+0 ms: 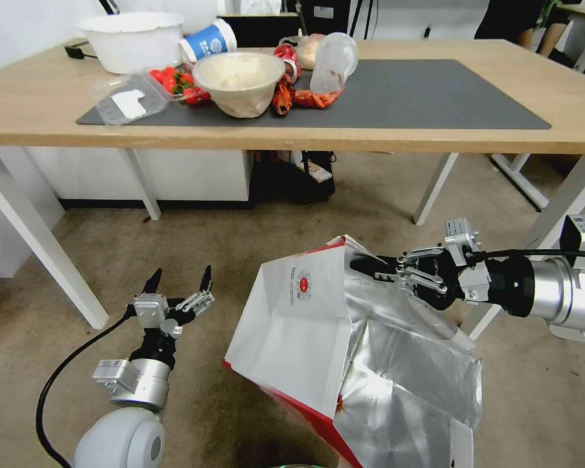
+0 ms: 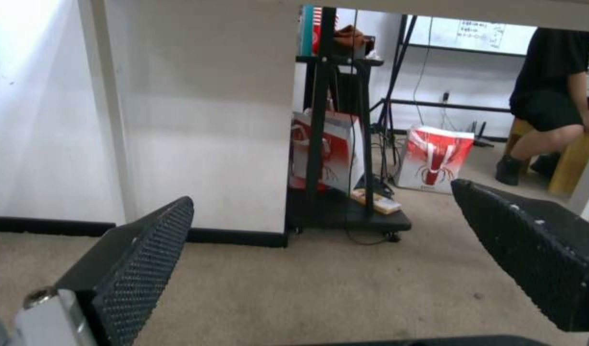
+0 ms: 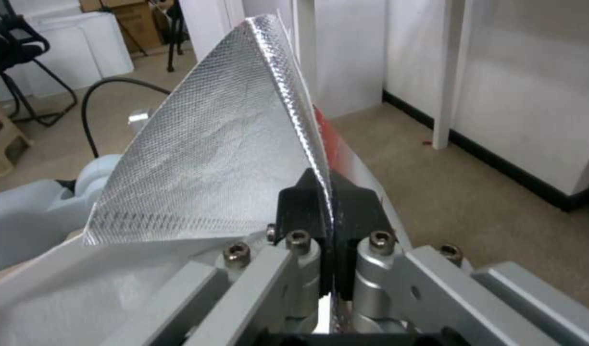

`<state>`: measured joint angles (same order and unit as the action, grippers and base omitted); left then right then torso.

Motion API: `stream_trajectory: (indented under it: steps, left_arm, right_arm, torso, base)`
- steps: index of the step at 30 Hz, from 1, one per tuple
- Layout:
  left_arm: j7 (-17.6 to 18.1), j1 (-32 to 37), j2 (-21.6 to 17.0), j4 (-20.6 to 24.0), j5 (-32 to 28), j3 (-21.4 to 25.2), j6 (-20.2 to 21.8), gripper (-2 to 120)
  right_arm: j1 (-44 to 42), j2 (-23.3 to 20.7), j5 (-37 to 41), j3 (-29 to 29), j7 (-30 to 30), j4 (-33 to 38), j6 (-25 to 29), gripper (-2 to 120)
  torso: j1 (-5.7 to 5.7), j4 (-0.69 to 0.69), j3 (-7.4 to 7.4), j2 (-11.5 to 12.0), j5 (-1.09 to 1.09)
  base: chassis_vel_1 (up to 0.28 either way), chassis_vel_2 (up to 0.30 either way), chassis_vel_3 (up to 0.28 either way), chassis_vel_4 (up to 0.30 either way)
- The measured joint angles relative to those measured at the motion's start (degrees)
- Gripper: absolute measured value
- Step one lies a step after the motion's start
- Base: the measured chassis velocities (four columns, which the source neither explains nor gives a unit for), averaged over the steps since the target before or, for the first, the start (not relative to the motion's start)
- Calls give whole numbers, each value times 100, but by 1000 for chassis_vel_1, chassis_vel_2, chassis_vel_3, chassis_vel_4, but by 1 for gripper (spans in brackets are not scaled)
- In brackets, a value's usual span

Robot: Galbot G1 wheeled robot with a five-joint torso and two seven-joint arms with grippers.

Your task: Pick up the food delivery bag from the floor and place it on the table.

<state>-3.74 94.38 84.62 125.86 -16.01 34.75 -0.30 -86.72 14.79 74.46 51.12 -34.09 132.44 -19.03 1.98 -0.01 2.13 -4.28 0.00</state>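
Silver foil lining of the food delivery bag [image 3: 205,158] sat pinched in the right gripper [image 1: 365,266], clamped on one thin wall; the bag tilted low over the floor [image 1: 143,247], below the table [image 1: 435,140]. That flimsy edge might tear or slip. Beside it, the left gripper [image 1: 179,283] gaped, holding nothing.

Office or lab-type workroom, not a home. Beige-brown carpet floor [image 1: 175,247], stained in patches. Long light-wood tabletop [image 1: 500,136] on white metal legs, dark grey mat [image 1: 422,97] on it. White partition panels with black skirting [image 2: 205,144]. Black wheeled rack [image 2: 345,144] with trailing cables. Black office chair [image 3: 12,62] and cardboard boxes [image 3: 124,19] at the room's far side.
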Motion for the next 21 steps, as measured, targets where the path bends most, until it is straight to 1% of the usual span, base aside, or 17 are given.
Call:
stream_trajectory:
  steps: [3, 6, 7, 10, 11, 13, 14, 16, 17, 20, 21]
  left_arm:
    - [0, -1, 0, 0, -2, 1, 1, 100]
    - [1, -3, -6, 9, -14, 7, 8, 100]
    - [1, -3, -6, 9, -14, 7, 8, 100]
    - [14, 3, -12, 40, -36, 13, 20, 100]
    - [14, 3, -12, 40, -36, 13, 20, 100]
    - [16, 9, -12, 57, -38, 17, 30, 100]
    - [16, 9, -12, 57, -38, 17, 30, 100]
    - [18, 16, -12, 74, -40, 21, 32, 100]
    - [18, 16, -12, 74, -40, 21, 32, 100]
    - [20, 30, -10, 106, -46, 24, 33, 100]
    - [20, 30, -10, 106, -46, 24, 33, 100]
  right_arm:
    - [0, -13, 23, 0, -4, 2, -3, 0]
    - [1, -48, 99, 1, -27, 9, -12, 0]
    - [1, -48, 99, 1, -27, 9, -12, 0]
    - [3, -60, 140, 10, -36, 41, -22, 0]
    - [3, -60, 140, 10, -36, 41, -22, 0]
    - [4, -79, 156, 23, -42, 46, -28, 0]
    - [4, -79, 156, 23, -42, 46, -28, 0]
    - [6, -100, 166, 37, -45, 58, -30, 0]
    - [6, -100, 166, 37, -45, 58, -30, 0]
    - [-1, -110, 175, 38, -44, 91, -47, 0]
    - [-1, -110, 175, 38, -44, 91, -47, 0]
  torso:
    - [0, 1, 44, -44, 0]
    - [8, 0, 161, -164, 0]
    - [8, 0, 161, -164, 0]
    - [28, 0, 293, -313, 0]
    - [28, 0, 293, -313, 0]
    - [48, 0, 354, -393, 0]
    - [48, 0, 354, -393, 0]
    - [62, 1, 429, -482, 0]
    - [62, 1, 429, -482, 0]
    - [92, 0, 557, -637, 0]
    - [92, 0, 557, -637, 0]
  base:
    - [0, 0, 0, 0]
    - [0, 0, 0, 0]
    - [0, 0, 0, 0]
    - [0, 0, 0, 0]
    - [0, 0, 0, 0]
    - [0, 0, 0, 0]
    - [0, 0, 0, 0]
    - [0, 0, 0, 0]
    - [0, 0, 0, 0]
    - [0, 0, 0, 0]
    - [0, 0, 0, 0]
